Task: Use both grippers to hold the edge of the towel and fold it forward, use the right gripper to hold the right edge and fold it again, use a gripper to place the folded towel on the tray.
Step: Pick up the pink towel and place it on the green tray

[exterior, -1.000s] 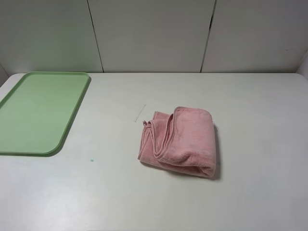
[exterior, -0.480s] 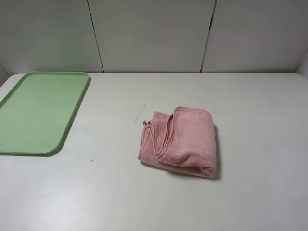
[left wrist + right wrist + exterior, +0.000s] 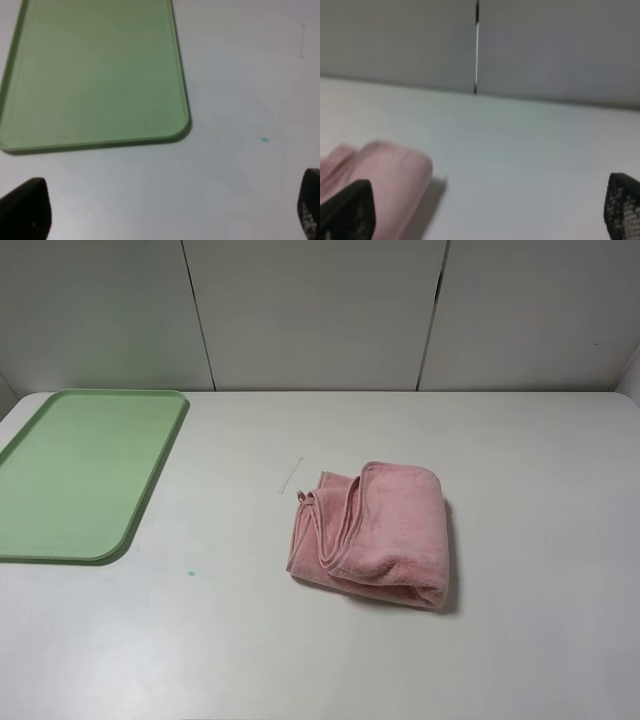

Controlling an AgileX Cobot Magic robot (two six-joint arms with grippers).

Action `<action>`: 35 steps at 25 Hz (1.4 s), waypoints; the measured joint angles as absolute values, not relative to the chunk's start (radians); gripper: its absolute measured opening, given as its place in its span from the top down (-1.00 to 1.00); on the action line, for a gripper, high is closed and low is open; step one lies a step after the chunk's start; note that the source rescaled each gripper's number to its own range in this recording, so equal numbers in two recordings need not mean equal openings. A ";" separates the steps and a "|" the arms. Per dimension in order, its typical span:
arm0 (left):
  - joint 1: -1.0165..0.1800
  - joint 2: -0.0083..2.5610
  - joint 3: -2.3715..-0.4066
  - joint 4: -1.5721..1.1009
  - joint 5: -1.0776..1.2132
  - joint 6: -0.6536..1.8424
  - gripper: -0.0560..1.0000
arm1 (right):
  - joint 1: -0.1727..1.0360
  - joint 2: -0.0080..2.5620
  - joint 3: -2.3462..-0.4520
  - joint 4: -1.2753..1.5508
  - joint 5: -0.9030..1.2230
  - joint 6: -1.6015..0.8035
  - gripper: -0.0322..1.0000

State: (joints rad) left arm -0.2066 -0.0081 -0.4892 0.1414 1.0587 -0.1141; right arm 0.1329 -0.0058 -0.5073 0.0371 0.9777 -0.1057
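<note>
Towel [image 3: 372, 535], pink and folded into a thick bundle, lies on the white table [image 3: 520, 640] right of centre, well apart from the green tray [image 3: 80, 475] at the far left. Left gripper [image 3: 167, 210] hangs over bare table near the tray's corner, fingers spread wide, holding nothing. Right gripper [image 3: 485, 212] is likewise spread wide and empty, near the towel's rolled edge

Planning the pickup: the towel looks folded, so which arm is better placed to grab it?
Probably right. The right end effector, open, has the towel close in its wrist view; the left end effector faces the tray, with no towel in view.
</note>
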 joint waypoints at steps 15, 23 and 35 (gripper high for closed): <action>-0.207 -0.008 -0.489 0.141 1.059 -0.114 -0.98 | 0.133 -0.006 -0.499 0.035 1.018 -0.093 -1.00; -0.207 -0.008 -0.489 0.141 1.059 -0.114 -0.98 | 0.133 -0.006 -0.499 0.034 1.018 -0.091 -1.00; -0.207 -0.008 -0.489 0.141 1.059 -0.114 -0.98 | 0.133 -0.006 -0.499 0.034 1.019 -0.091 -1.00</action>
State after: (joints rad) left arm -0.2066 -0.0081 -0.4892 0.1414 1.0587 -0.1141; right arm 0.1329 -0.0061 -0.4992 0.0344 1.0193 -0.0912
